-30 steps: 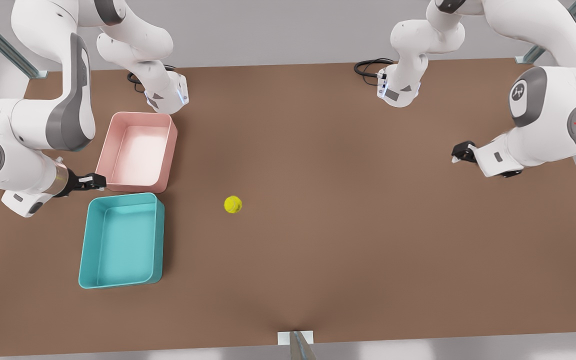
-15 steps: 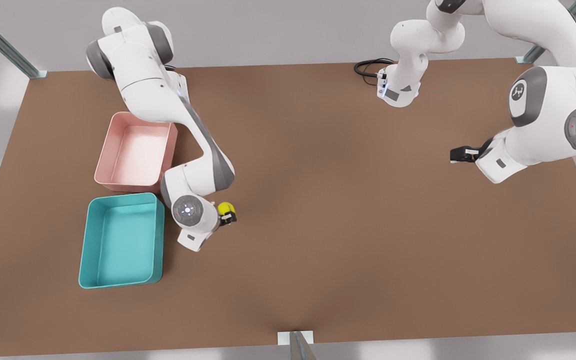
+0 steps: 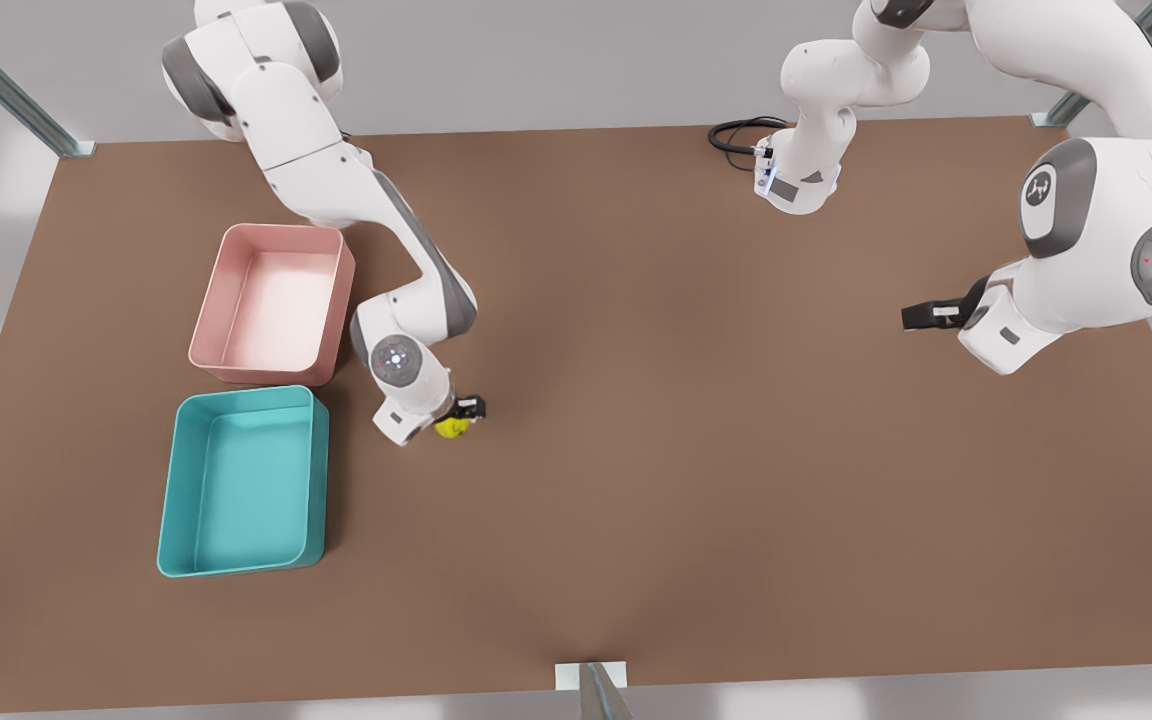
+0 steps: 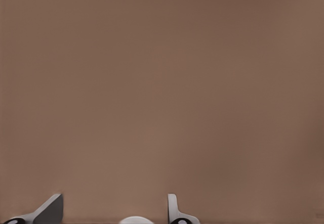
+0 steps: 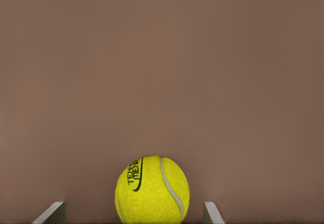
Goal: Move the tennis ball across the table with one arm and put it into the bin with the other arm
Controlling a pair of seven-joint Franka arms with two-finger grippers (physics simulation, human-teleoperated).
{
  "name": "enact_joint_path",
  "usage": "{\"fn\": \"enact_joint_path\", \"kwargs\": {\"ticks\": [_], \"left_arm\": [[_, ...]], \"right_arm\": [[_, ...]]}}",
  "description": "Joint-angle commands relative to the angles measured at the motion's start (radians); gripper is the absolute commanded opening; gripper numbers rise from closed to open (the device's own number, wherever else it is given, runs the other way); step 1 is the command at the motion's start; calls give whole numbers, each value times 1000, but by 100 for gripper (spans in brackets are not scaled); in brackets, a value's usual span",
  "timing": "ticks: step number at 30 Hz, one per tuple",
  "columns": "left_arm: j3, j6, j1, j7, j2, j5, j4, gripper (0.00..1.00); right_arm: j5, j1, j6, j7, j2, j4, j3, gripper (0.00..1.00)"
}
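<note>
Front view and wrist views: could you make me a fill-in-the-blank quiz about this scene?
The fuzzy yellow-green tennis ball sits between the open fingers of the ____ end effector.
Beside the rectangular teal plastic bin stands a ____ plastic bin.
The open left end effector waits over the brown table at the front view's ____ side.
Missing words: right; pink; right.

Right gripper (image 3: 463,413) lowered near table centre, fingers spread; left gripper (image 3: 916,317) parked aside, fingers apart.
</note>
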Motion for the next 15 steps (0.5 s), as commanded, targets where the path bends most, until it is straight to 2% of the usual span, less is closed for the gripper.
{"fn": "enact_joint_path", "kwargs": {"ticks": [1, 15], "left_arm": [[0, -3, 0, -102, -1, 0, 0, 100], [-2, -12, -2, -104, -2, 2, 0, 100]], "right_arm": [[2, 3, 91, 186, -3, -14, 0, 100], [2, 0, 91, 183, 92, -14, -2, 100]]}}
